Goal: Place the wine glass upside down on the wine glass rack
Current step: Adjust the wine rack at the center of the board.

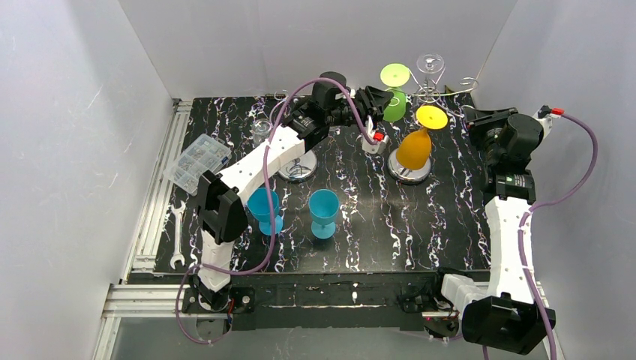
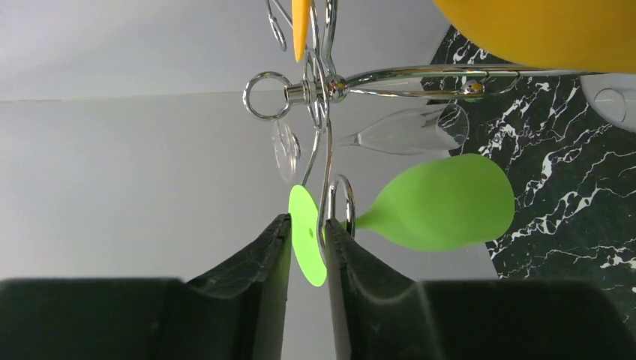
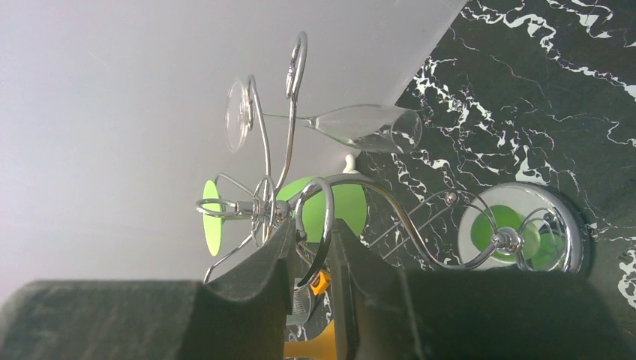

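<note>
Task nearly done, by the look of it. The green wine glass (image 2: 442, 202) is already inverted at the wine glass rack (image 2: 330, 88), bowl down and foot (image 2: 306, 240) up. In the left wrist view its stem runs into one of the curled wire arms. What seems left: confirm the foot is seated on the wire, back the arm out.

The left gripper (image 2: 307, 225) sits right at the glass. Its fingers are nearly together with the foot disc beyond them, so it doesn't read as pinching the foot.

The right gripper (image 3: 311, 229) is close in on the rack's other side with its jaws narrowed. A rack wire loop passes through the gap, but the view is too cluttered to tell whether it actually clamps it.

An orange glass (image 1: 414, 148) and a clear glass (image 3: 360, 124) already hang on the rack. Two blue glasses (image 1: 324, 206) stand upright near the front, well apart from it.
</note>
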`<action>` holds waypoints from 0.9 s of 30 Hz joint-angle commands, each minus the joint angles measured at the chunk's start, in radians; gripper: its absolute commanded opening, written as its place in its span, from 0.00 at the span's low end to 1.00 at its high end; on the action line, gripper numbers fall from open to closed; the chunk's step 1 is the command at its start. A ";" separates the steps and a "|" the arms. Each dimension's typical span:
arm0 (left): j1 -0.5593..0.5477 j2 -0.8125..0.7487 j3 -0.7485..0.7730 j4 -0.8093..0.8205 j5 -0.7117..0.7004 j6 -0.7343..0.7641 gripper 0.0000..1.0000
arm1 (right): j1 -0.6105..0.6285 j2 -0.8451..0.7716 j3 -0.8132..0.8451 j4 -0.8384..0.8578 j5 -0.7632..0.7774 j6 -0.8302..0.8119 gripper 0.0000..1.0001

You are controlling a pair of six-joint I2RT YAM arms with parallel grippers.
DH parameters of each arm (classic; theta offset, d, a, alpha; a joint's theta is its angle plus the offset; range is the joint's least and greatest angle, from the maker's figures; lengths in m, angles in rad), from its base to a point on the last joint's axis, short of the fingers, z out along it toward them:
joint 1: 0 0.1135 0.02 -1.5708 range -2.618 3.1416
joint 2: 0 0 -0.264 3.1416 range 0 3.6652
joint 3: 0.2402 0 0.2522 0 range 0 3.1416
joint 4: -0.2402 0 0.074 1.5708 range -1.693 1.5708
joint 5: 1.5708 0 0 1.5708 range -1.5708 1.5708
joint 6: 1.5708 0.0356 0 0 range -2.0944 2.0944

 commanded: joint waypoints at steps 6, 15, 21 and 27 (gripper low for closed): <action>-0.006 -0.050 -0.022 -0.100 0.023 -0.009 0.37 | 0.007 -0.024 -0.004 0.028 -0.010 -0.011 0.04; -0.016 -0.012 0.038 -0.150 0.001 0.021 0.16 | 0.010 -0.026 -0.006 0.007 -0.027 -0.004 0.02; -0.017 0.080 0.147 -0.060 -0.062 0.011 0.04 | 0.012 -0.039 -0.012 -0.007 -0.028 0.012 0.01; -0.012 0.146 0.256 -0.094 -0.102 0.021 0.01 | 0.017 -0.060 -0.035 -0.014 -0.049 0.042 0.01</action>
